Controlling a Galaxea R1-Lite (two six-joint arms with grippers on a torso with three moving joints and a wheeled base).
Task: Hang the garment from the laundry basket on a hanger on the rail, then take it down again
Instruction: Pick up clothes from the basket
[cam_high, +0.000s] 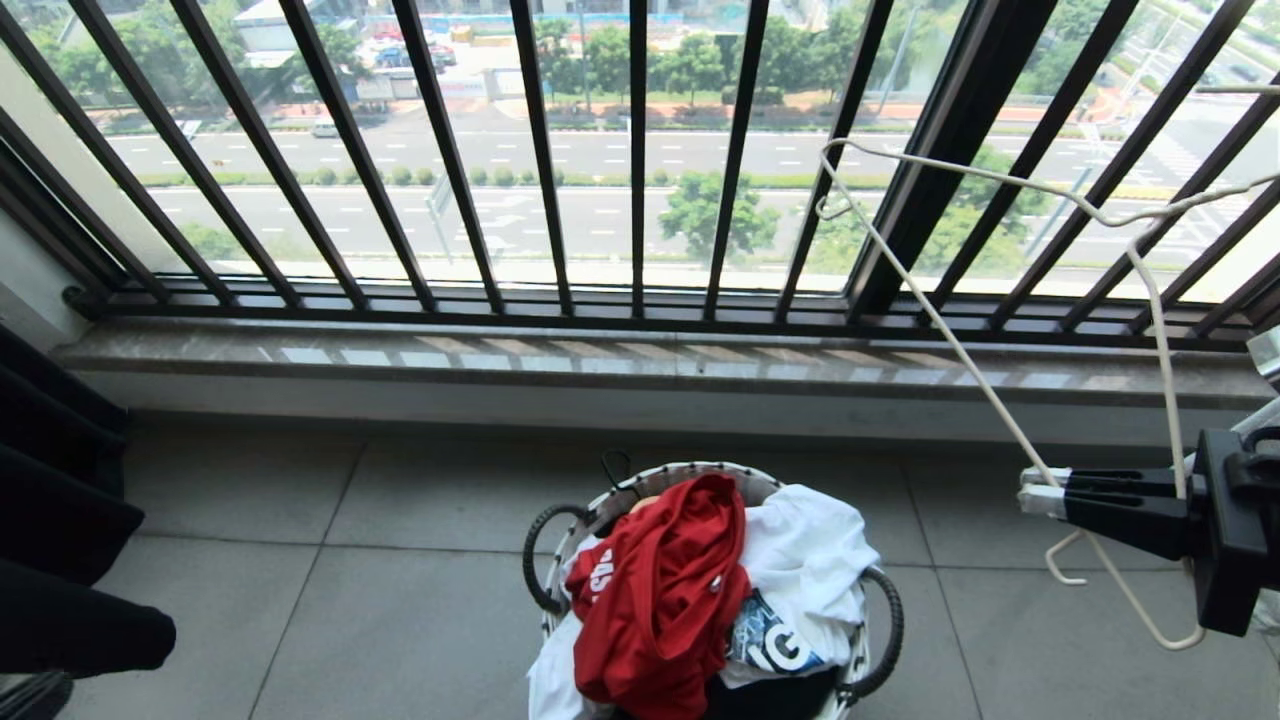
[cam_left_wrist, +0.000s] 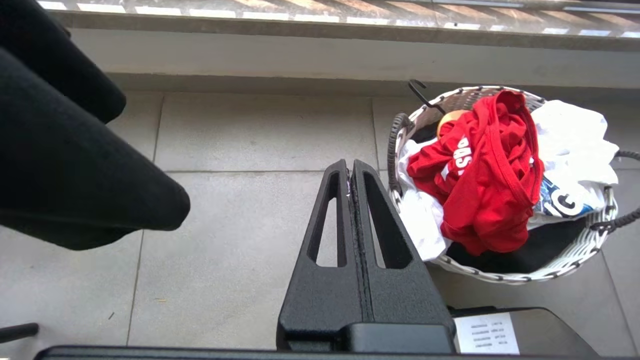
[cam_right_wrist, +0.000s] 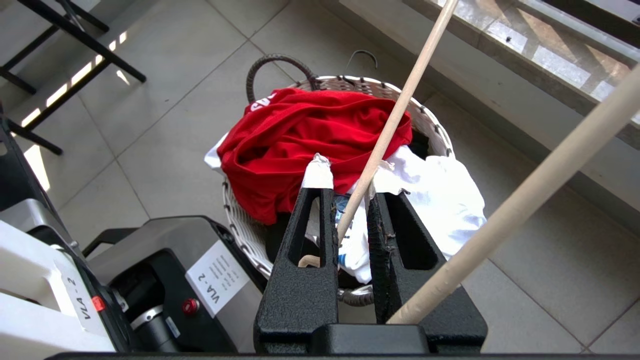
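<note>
The red garment lies heaped in the laundry basket. Right of the basket, the right gripper grips the hanger.

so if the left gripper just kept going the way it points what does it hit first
Most likely the bare floor tile just beside the laundry basket. The shut left gripper points past the basket's rim, though depth is hard to judge.

— Where's your red T-shirt?

— You'll find it crumpled on top of the heap in the round white-and-black woven laundry basket, white lettering showing on one fold, partly draped over the near rim.

— And your hanger?

— The thin whitish wire one stands tilted in the air, to the right of the basket and above the floor, bare, with small hooks at its ends.
</note>
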